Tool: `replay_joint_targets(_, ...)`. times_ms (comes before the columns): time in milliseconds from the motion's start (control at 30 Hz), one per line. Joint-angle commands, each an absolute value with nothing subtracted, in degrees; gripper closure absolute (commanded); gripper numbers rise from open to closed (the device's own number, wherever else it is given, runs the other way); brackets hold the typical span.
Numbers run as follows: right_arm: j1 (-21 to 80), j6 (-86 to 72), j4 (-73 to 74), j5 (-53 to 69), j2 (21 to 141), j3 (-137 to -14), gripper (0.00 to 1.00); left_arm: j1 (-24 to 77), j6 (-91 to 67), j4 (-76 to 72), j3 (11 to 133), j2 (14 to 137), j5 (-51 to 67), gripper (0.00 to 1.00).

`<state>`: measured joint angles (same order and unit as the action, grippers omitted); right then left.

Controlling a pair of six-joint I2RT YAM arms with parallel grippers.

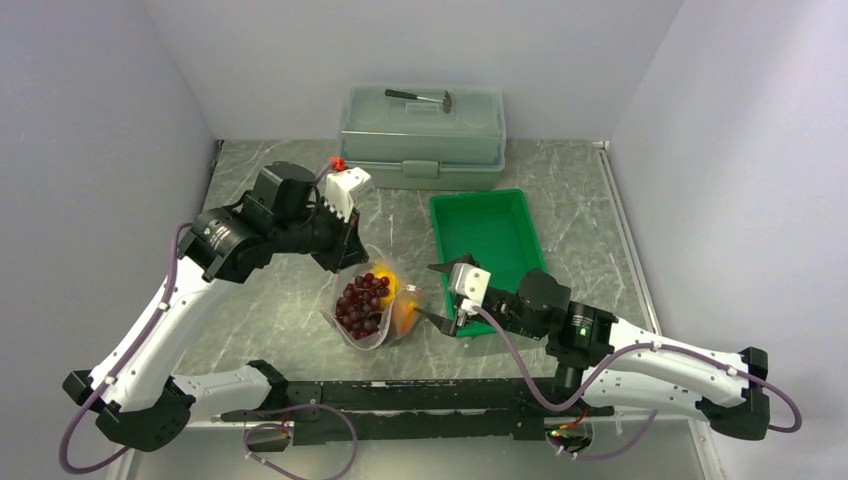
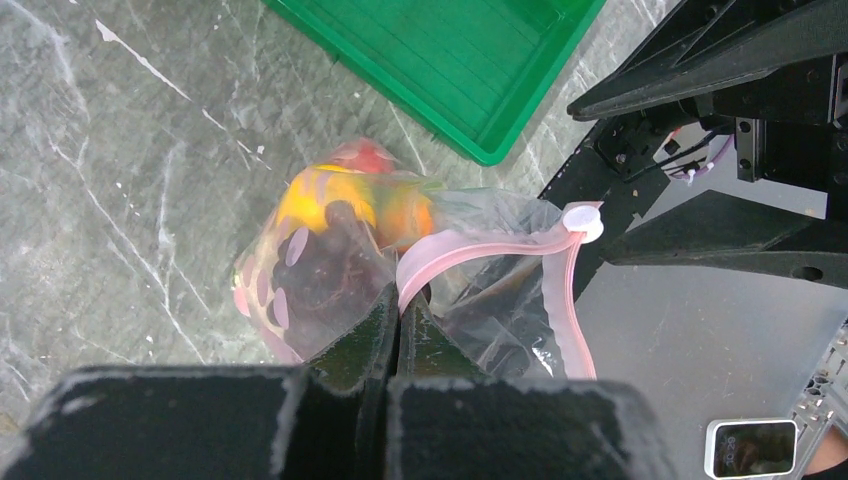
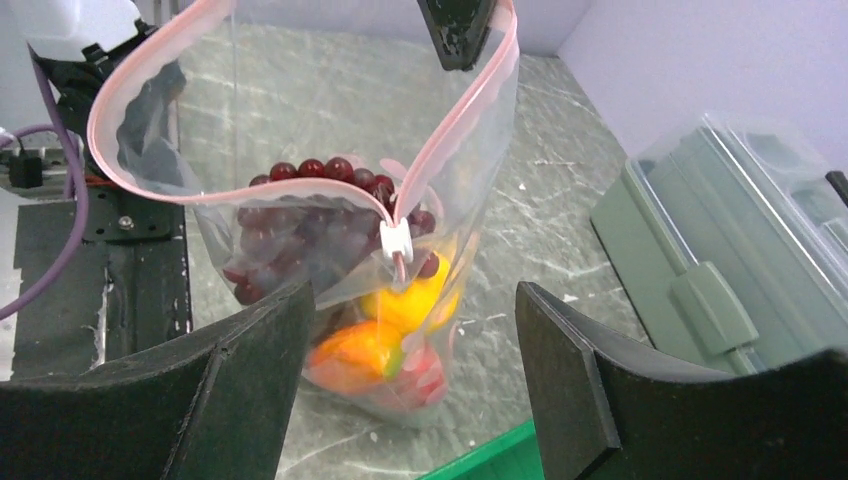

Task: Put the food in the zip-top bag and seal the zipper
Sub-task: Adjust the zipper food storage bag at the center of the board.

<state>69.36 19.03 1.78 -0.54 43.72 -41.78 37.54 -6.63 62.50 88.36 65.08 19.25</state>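
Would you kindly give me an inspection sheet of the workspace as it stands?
Surface: grey marbled table.
Job's things: zip-top bag upright, holding grapes and orange fruit; zipper open, slider unmoved.
Clutter: green tray; toolbox with hammer on top.
Grippers: left gripper shut on the bag's rim; right gripper open, facing the slider.
Cables: purple cables along the arms.
Surroundings: plain pale walls.

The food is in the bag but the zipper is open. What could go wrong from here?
The left gripper pinches the bag at one rim spot only, so a pull on the slider might slip it free and spill the grapes. The open right gripper might close on film, missing the slider.
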Motion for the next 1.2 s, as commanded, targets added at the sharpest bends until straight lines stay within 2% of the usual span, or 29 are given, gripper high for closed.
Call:
replay_joint_targets(0,68.6,19.5,-4.9,5.4,45.0,-41.9,0.24,37.3,-5.3,60.5,89.9,63.3,21.5,1.0)
replay_joint_targets(567,63.4,18.1,-12.0,13.3,47.5,-38.3,0.3,37.3,-4.7,61.8,91.0,63.0,22.9,1.0)
replay_joint_targets(833,62.4,17.6,-14.2,16.4,49.2,-37.5,0.38,37.4,-4.7,62.6,91.9,63.0,23.4,1.0)
replay_joint_targets(1033,62.1,17.8,-14.3,17.5,50.8,-38.1,0.6,37.3,-4.7,62.6,92.0,63.4,23.5,1.0)
replay_joint_targets(1100,62.0,17.7,-14.6,17.5,51.0,-38.1,0.8,37.4,-4.7,62.6,92.0,63.5,23.8,1.0)
replay_joint_targets(1167,62.0,17.7,-14.9,17.2,51.0,-38.0,0.94,37.3,-4.7,62.6,91.9,63.5,23.7,1.0)
